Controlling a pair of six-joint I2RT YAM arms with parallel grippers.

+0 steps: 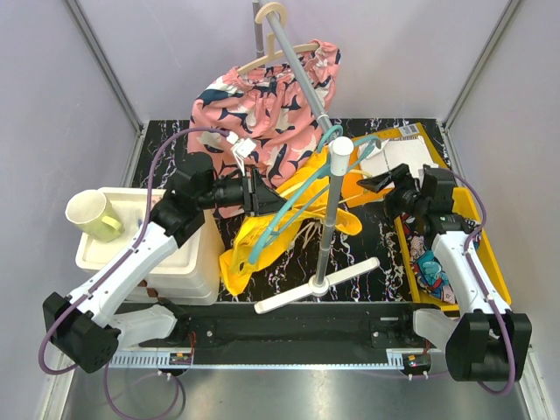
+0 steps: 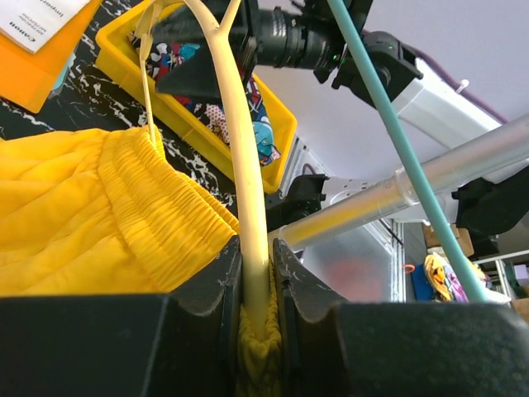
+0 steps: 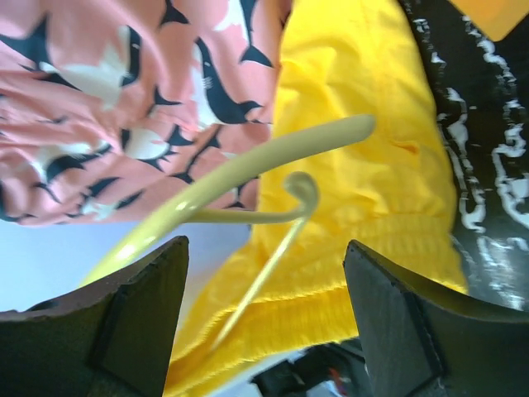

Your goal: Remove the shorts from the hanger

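Yellow shorts [image 1: 249,254] hang off the cream hanger [image 2: 240,165] above the black marbled table [image 1: 385,241]. Left gripper [image 2: 258,281] clamped tight on hanger and waistband; right gripper [image 3: 264,246] wide open, hanger tip just ahead of its fingers. Lilac walls [image 1: 52,105].

The white printed leaflet [image 2: 33,18] lying on the flat orange package [image 2: 33,78] carries the brand name "Canon" in small black letters. Beside it is a larger word starting "Impo", cut off by the frame edge. In the top view, a striped label [image 1: 409,131] on that package is too small to read.
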